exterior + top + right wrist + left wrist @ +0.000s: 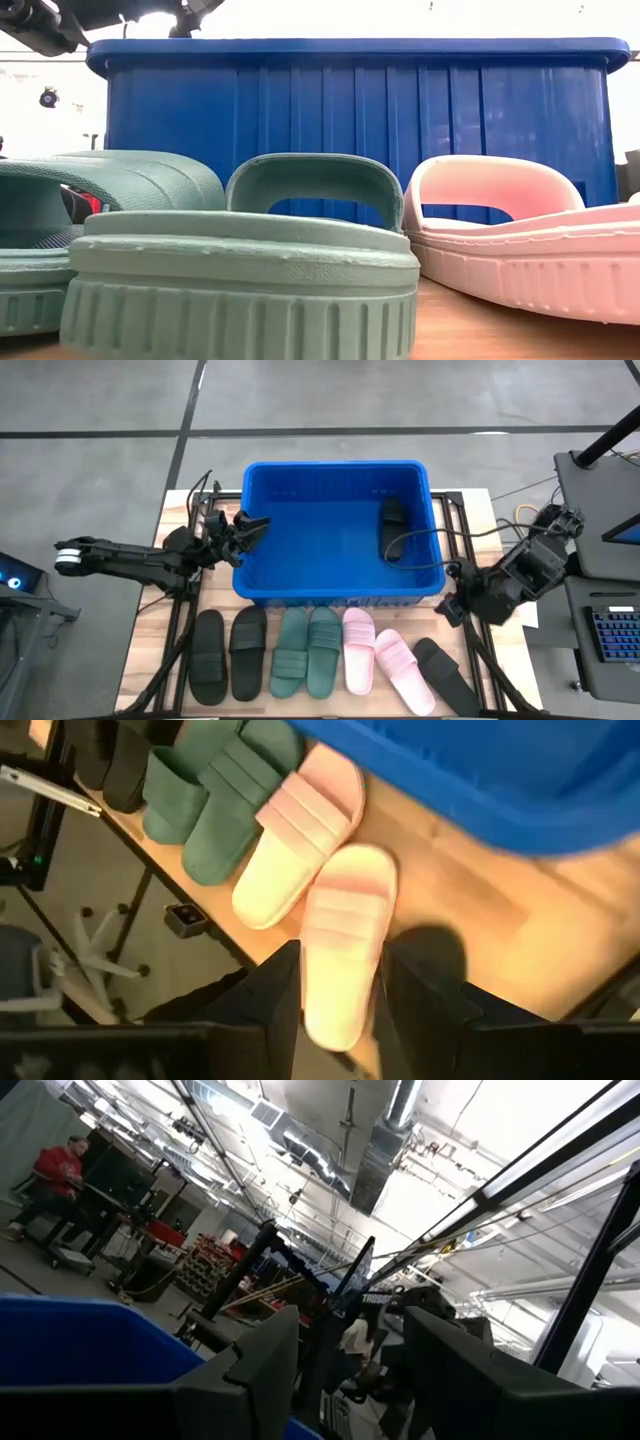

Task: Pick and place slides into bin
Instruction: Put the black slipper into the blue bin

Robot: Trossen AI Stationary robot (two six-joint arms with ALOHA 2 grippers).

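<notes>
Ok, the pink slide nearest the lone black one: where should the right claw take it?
Across the broad strap of that pink slide, coming straight down: it lies sole-down with the strap arched upward, and the open right claw is off to the side, by the bin's front right corner.

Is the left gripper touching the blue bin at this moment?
No. In the high view the left gripper overlaps the bin's left rim, but a top-down look cannot show height; the left wrist view shows open fingers above the rim, no contact.

No text, label, brand or number can be read on anything in these views but the brand name TROSSEN on the robot's gear (the slides (322,651) and the bin (340,588) carry no visible markings)
</notes>
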